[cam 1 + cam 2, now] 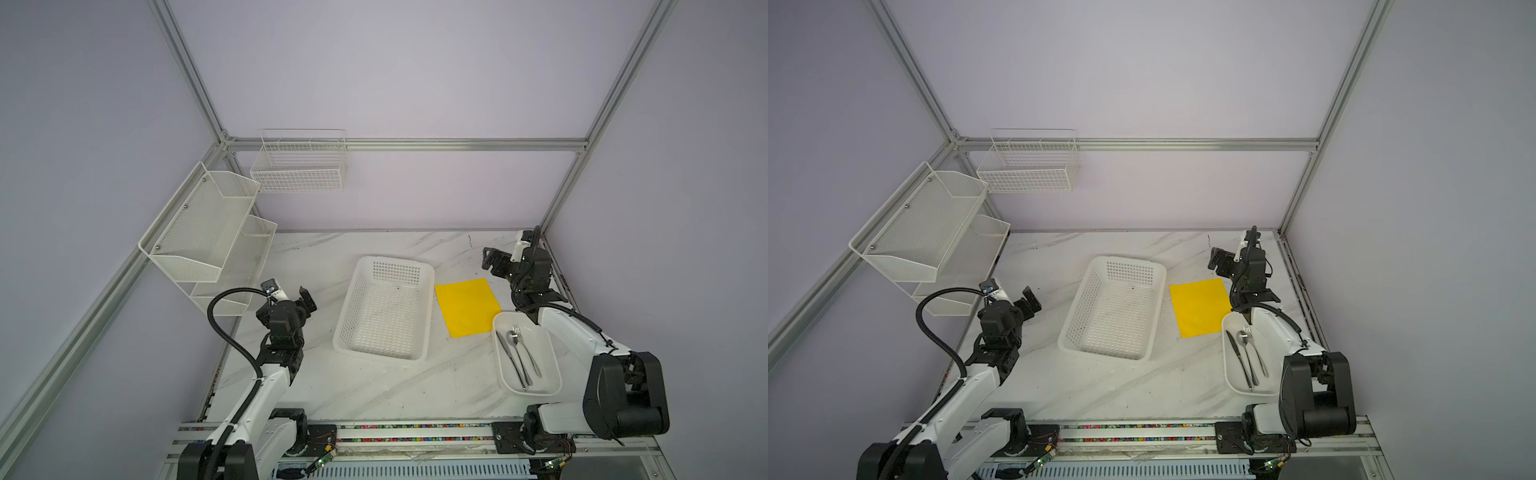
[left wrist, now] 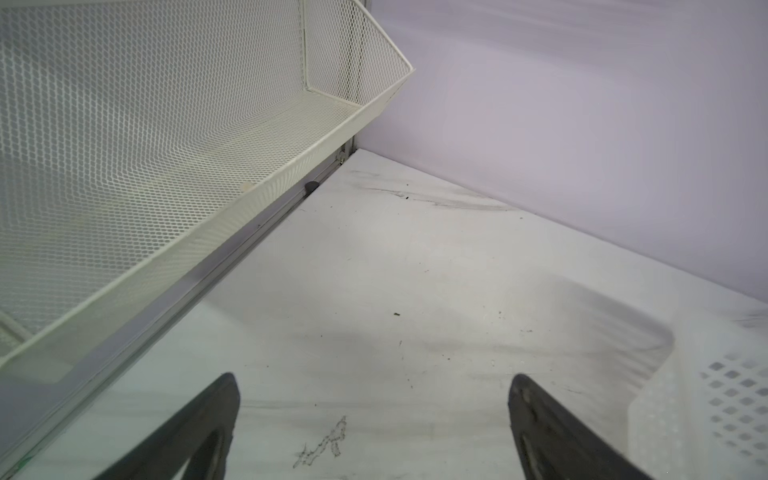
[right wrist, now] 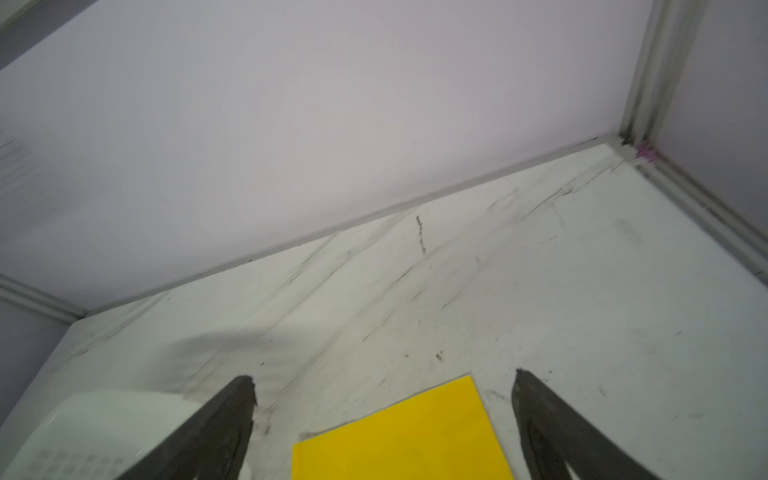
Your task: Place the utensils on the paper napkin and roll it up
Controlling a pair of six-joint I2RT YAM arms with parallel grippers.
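Three utensils point(image 1: 518, 357) lie side by side in a white tray point(image 1: 542, 345), behind the right gripper point(image 3: 384, 380). Its jaws are spread, empty, over the flat paper napkin point(image 3: 407, 432). Left gripper point(image 2: 374, 380) spread, empty, well apart from both.

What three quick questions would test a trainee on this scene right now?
1. True or false: the cutlery already lies on the yellow napkin.
2. In both top views, what stands between the napkin and the left gripper? A) a white basket B) a plate C) a bottle
3. Fill in: the jaws of the left gripper and the right gripper both stand ___.

Key
1. False: it lies in the white tray beside the napkin.
2. A
3. open, with nothing held
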